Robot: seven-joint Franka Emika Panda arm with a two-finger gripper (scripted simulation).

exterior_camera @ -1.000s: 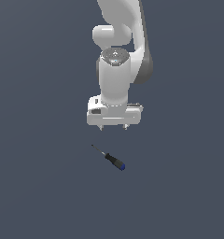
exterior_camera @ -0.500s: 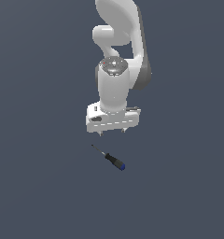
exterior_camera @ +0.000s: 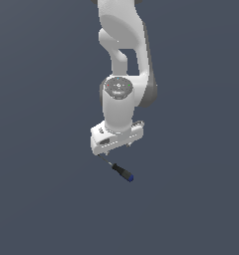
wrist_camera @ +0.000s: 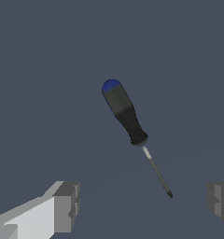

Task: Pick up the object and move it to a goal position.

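Now I hover, fingers (wrist_camera: 142, 203) spread wide, the screwdriver (wrist_camera: 132, 128) just ahead of them; next, probably, centre over its handle and descend.

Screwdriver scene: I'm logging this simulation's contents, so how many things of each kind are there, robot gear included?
Screwdrivers: 1, the screwdriver, black handle, blue cap, lying on the floor
Robot arms: 1, the arm
Grippers: 1, the gripper, jaws open above the shaft
Total: 3
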